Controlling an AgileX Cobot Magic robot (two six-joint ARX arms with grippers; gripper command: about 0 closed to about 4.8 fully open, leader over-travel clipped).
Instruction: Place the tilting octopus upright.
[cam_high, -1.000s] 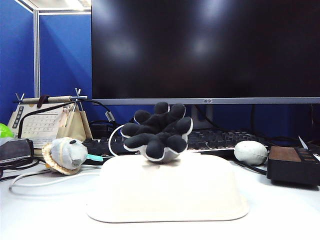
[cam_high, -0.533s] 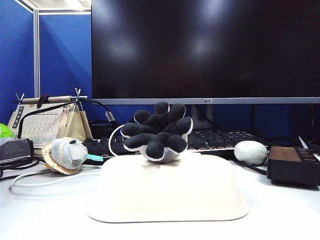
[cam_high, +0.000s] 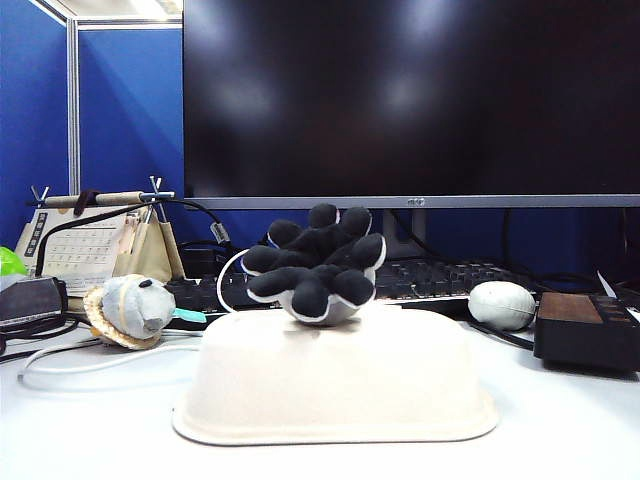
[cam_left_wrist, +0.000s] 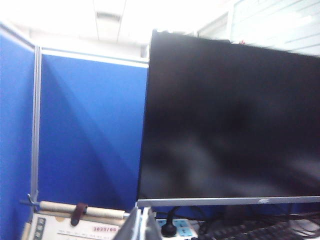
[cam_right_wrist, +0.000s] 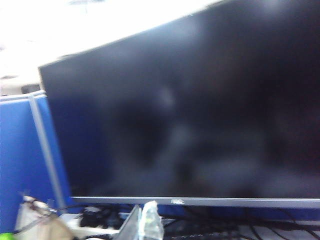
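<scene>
Octopus lies tipped on the upturned tray, below my left pincer and right pincer, both pressed closed.

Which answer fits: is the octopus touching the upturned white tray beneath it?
Touching. The exterior view shows the octopus resting on the upturned white tray, black undersides facing the camera, with no gap between them.

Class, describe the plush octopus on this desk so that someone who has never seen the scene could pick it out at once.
Start at the big dark monitor; in front of it lies an upturned cream tray. The octopus rests on top of it, tipped over with its black tentacle undersides facing us. The grey-blue plush and the pale oval lump sit on the desk; the grippers are not near it.
</scene>
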